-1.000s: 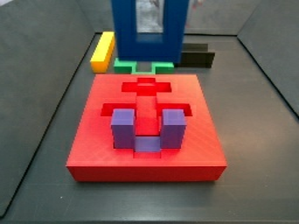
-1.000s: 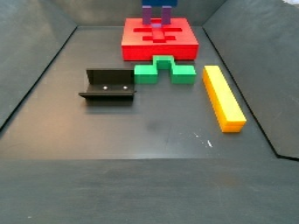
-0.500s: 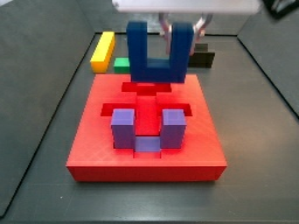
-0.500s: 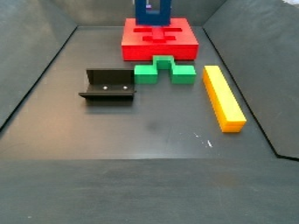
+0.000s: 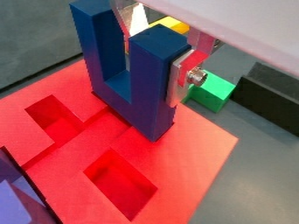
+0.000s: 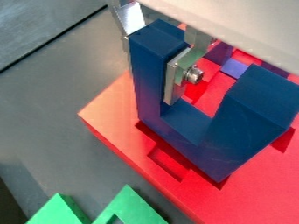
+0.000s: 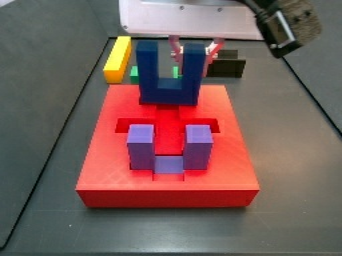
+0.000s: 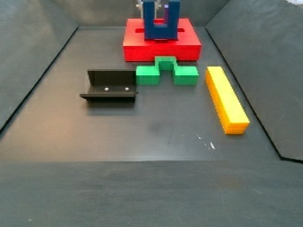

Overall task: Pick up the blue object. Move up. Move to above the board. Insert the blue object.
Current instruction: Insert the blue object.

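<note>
Gripper (image 7: 193, 47) is clamped on one prong of the blue object (image 7: 171, 78), above the far part of the board (image 7: 94, 170); in one wrist view a silver finger plate (image 5: 184, 73) lies flat against the outer face of that prong (image 6: 179, 75), in the other against the inner face. The blue object stands upright, prongs up, and its base is down in the board's surface at the far recess, as shown in a wrist view (image 6: 222, 131) and a side view (image 8: 160, 24). How deep it sits cannot be told.

In a side view, the floor (image 8: 142, 133) carries the fixture (image 8: 110, 87) towards the left edge. A long yellow bar (image 8: 225, 97) lies towards the right edge, running front to back. Beyond the fixture, a green block (image 8: 166, 70) lies just in front of the board (image 8: 136, 43), apart from the yellow bar.

Board lies towards the far edge, flat on the floor. A purple U-shaped block (image 7: 168, 148) stands in a recess at the board's other end from the blue object, prongs up. Between the two blocks a red recess (image 5: 121, 179) lies open.
</note>
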Tool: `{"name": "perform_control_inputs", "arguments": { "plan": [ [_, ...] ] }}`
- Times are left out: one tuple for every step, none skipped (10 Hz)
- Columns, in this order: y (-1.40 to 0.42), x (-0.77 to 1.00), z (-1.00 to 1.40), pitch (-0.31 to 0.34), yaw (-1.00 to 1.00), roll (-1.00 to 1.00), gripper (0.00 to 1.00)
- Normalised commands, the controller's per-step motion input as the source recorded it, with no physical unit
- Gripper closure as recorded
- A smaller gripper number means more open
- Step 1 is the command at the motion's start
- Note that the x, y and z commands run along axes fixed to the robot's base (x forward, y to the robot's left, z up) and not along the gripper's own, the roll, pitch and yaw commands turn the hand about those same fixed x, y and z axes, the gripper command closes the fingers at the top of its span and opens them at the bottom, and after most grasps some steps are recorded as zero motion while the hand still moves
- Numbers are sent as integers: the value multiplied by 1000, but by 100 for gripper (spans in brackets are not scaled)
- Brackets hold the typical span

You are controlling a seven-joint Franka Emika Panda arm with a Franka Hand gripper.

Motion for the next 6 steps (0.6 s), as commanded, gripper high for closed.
{"name": "perform_control_inputs", "arguments": {
  "plan": [
    [9,-74,-183,-211,0,-206,100],
    [66,0,-146,-171,0,-161,100],
    [37,-11,-180,-154,0,-90,100],
    [37,-40,-163,-131,0,-49,100],
    [77,-103,-163,-116,0,-36,100],
    [126,-211,-86,-117,0,-40,100]
  ]
}}
